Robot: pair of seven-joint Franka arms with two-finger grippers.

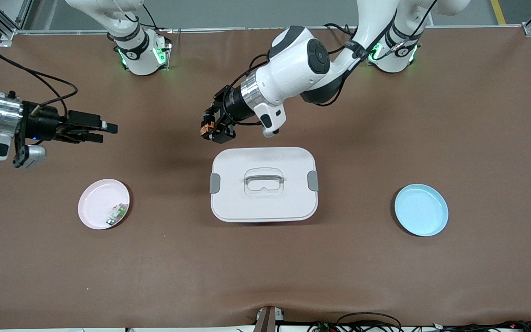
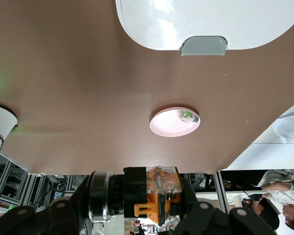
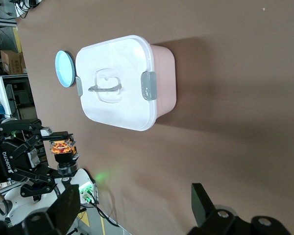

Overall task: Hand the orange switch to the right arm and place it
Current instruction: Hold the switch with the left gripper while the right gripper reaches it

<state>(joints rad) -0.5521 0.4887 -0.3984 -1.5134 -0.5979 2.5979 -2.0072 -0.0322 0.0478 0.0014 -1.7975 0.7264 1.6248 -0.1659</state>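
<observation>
The left gripper (image 1: 213, 127) clamps the orange switch (image 1: 207, 127) in the air over the worktop's middle, just off the lidded white box (image 1: 263, 183). The right gripper (image 1: 94, 128), fingers parted, hangs near the right arm's edge. A misaligned handover could drop the tiny part.

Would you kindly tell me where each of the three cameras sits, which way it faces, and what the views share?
Front view: high across the table, facing both arm bases; shows both arms, the white lidded box, the pink plate and the blue plate.
Left wrist view: on the left arm, looking past its claw, shut on the orange switch, toward the pink plate.
Right wrist view: on the right arm, past its open claw, toward the box, the blue plate and the left claw.
All three share the box and the switch.
</observation>
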